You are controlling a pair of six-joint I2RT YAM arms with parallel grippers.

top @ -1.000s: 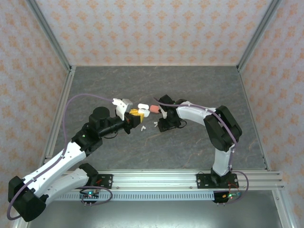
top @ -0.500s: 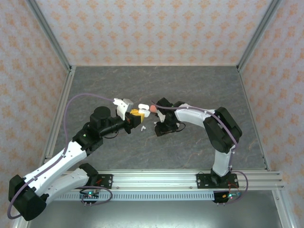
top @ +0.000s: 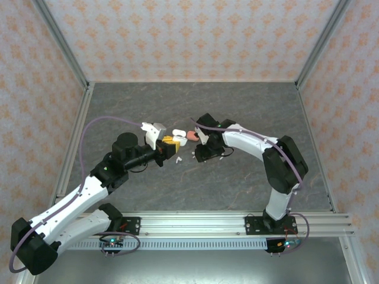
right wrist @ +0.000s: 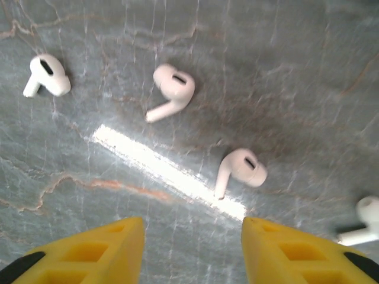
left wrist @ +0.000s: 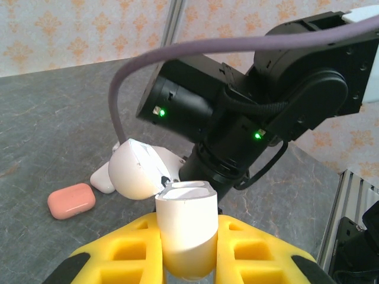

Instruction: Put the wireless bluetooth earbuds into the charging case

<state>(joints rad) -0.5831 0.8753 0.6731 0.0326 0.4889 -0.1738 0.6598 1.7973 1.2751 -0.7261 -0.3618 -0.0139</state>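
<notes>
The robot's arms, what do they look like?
Left arm and right arm are white tubes with chunky black joints. A purple cable loops along each. Fingers are yellow with square pockets. Little green lights glow.

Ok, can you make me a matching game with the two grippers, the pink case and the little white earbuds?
Things:
1. left gripper
2. right gripper
3. pink case
4. earbuds

States:
A. white, scattered loose on the table
B. open, holding nothing
C. lying shut on the table
D. clamped on the open white case

Pairs: 1-D, 2-B, 3-C, 4-A
</notes>
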